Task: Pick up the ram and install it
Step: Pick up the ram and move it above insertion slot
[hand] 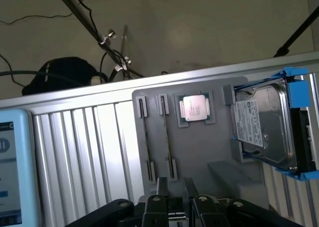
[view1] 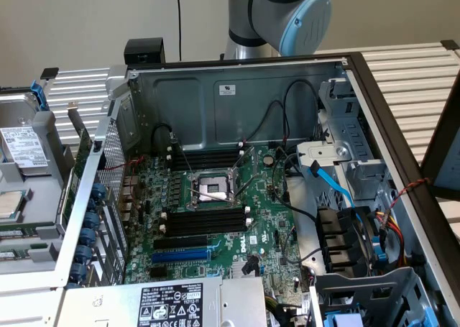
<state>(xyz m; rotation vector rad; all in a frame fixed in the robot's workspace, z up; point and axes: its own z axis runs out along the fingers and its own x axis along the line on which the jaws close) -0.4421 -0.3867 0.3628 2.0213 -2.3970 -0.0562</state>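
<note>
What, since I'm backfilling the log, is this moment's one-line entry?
pincer: open, empty, facing gray tray | ram: edge-on in tray holder, not grasped | computer case: open

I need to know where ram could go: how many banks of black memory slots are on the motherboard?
2. One bank lies beyond the CPU socket in the exterior view; the other lies nearer the camera, toward the blue slot. None looks hidden.

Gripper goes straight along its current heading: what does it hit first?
Likely the grey tray, near the ram standing edge-on in it, ahead of the gripper, jaws open. Depth unclear.
</note>
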